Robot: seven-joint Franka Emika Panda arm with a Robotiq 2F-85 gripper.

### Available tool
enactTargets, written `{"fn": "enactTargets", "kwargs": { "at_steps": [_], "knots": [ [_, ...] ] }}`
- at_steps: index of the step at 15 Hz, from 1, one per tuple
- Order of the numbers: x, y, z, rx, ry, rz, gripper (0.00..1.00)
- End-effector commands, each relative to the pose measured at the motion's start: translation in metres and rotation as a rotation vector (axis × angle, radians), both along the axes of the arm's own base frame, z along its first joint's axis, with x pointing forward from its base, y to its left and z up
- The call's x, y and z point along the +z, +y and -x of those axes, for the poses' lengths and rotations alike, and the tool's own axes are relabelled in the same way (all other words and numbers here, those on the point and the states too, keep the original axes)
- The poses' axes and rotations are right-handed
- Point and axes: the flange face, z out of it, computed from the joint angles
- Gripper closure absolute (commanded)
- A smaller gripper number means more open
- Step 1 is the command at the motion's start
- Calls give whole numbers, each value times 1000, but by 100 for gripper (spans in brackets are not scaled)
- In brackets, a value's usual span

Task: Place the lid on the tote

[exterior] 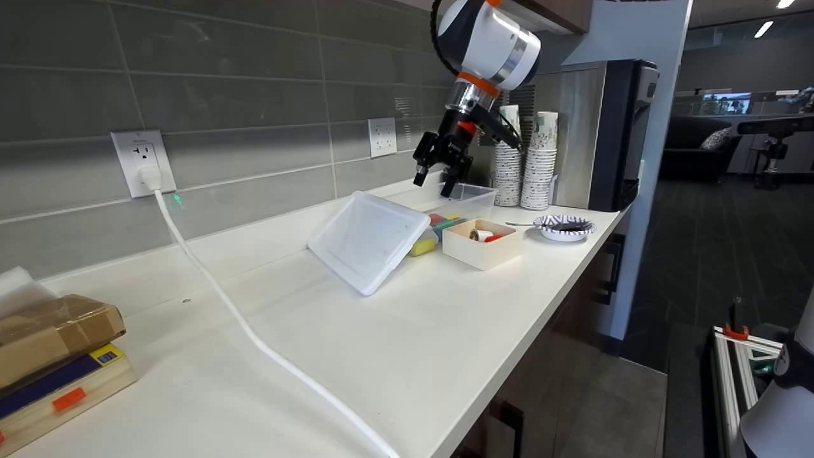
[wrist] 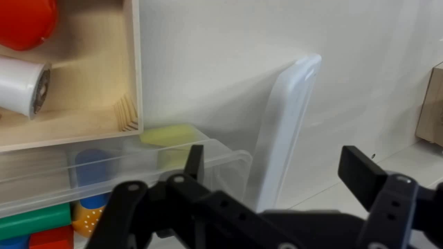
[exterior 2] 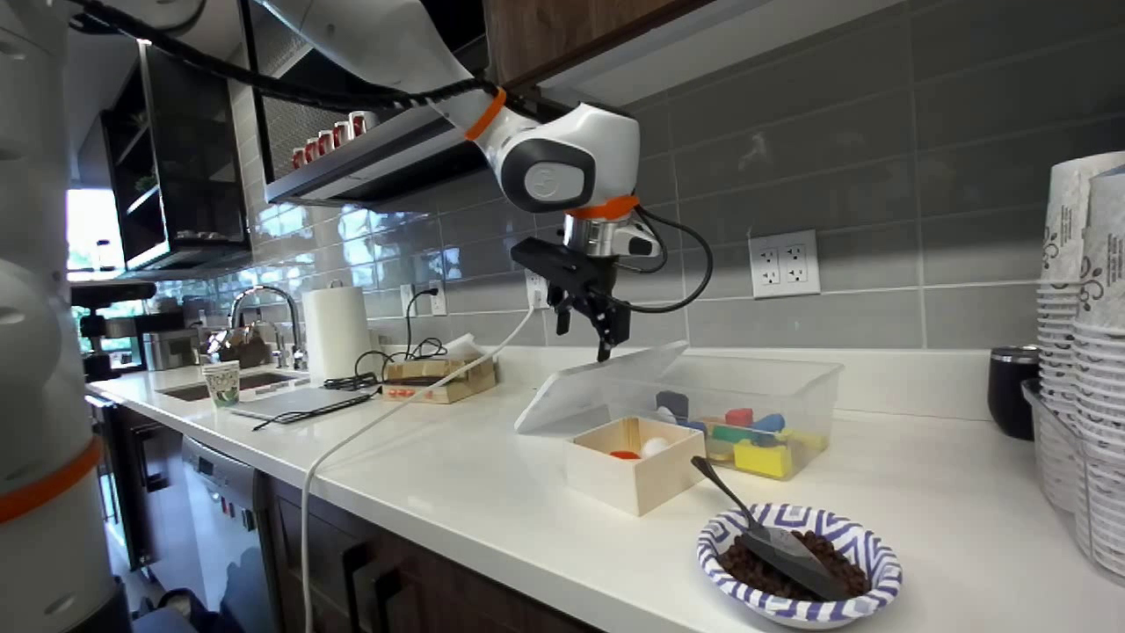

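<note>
Wide-spread, my black two-fingered gripper [exterior: 434, 184] hung above the white counter [exterior: 407, 356] near grey rectangular tiles [exterior: 229, 105]; a white outlet [exterior: 143, 160] read “20”.

Franka Panda arm [exterior 2: 387, 44] reaches in over the front edge of the countertop [exterior: 394, 343] toward the back edge; lower link [exterior: 779, 416] stands outside the front edge. Wrist [exterior 2: 606, 141] bent, directed down. In an exterior view, Robotiq gripper [exterior: 434, 184] points down at a slant above the surface, nearer back edge than front. Wrist view: fingers [wrist: 361, 176] parted wide, the one at picture right overlapping the line of the back edge.
</note>
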Motion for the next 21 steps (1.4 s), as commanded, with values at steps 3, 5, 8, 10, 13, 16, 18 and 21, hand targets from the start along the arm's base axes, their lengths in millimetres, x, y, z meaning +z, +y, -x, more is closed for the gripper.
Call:
{"fn": "enactTargets", "kwargs": {
  "at_steps": [3, 5, 8, 10, 13, 16, 18, 21],
  "knots": [
    [-20, -3, -19, 12, 7, -56, 0],
    [-29, -3, -17, 6, 15, -67, 0],
    [-40, -2, -16, -12, -4, -93, 0],
    [-47, 0, -17, -18, -19, -116, 0],
    [-58, 4, -21, -18, -29, -158, 0],
    [-68, 8, -23, -18, -31, -183, 0],
    [-72, 11, -23, -19, -34, -191, 0],
    [-74, 12, -24, -18, -45, -207, 27]
  ]
}}
